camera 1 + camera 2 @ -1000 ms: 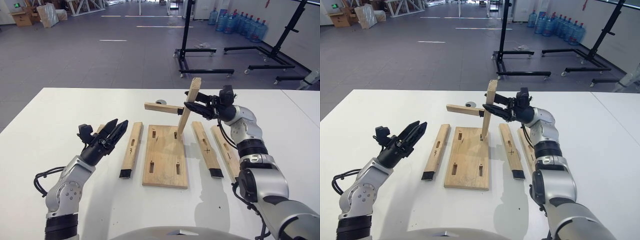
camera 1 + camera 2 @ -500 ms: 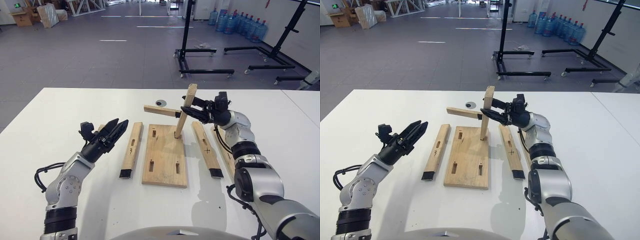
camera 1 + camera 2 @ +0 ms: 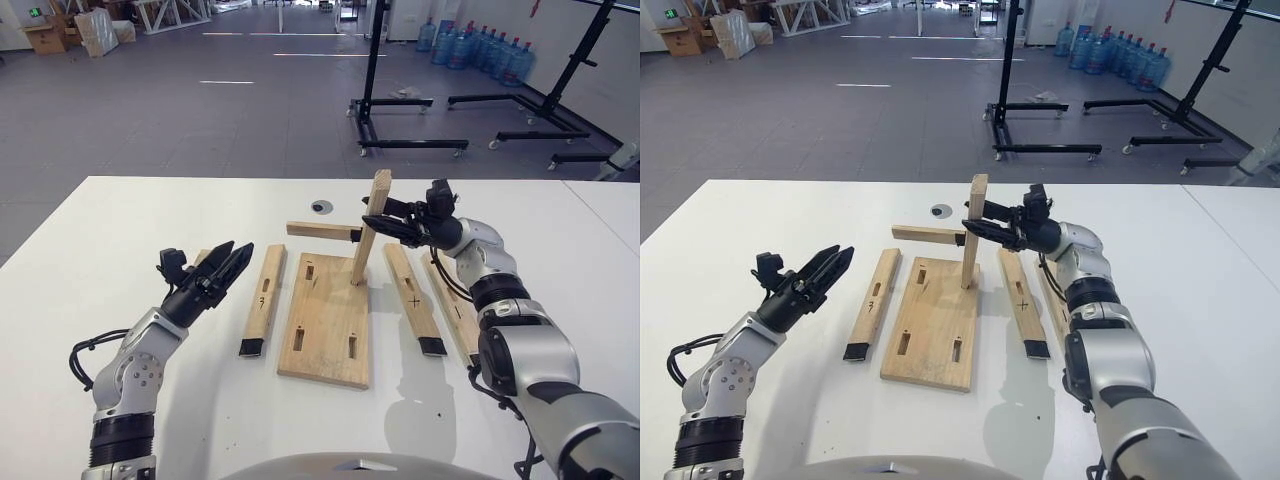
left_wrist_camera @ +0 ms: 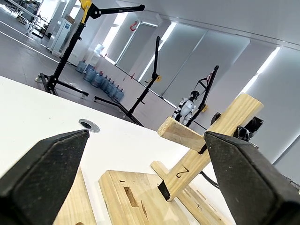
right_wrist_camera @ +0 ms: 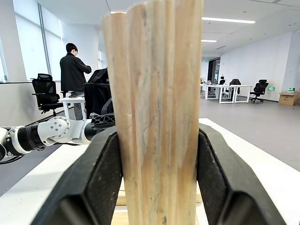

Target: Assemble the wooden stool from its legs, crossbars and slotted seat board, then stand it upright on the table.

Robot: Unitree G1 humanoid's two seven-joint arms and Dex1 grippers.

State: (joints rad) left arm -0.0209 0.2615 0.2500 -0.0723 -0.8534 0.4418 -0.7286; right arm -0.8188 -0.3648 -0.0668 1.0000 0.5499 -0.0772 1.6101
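Right gripper (image 3: pixel 368 226) clamps the tilted leg (image 3: pixel 379 190); right wrist view confirms both fingers (image 5: pixel 101 183) touching it. Head view: leg's foot on seat board (image 3: pixel 325 340); left gripper (image 3: pixel 238 250) spread, empty.

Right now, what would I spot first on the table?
A wooden leg with a crossbar sticking out sideways stands tilted on the board, pinched by the right hand. The left hand hovers open, left of the board.

Slotted seat board (image 3: pixel 325 330) flat on table (image 3: pixel 110 220), skewed. Upright leg (image 3: pixel 370 228) tilted, foot at board's far right corner, crossbar (image 3: pixel 322 230) jutting left. Loose leg (image 3: pixel 262 300) left of board, right-side legs (image 3: pixel 414 298) flat.
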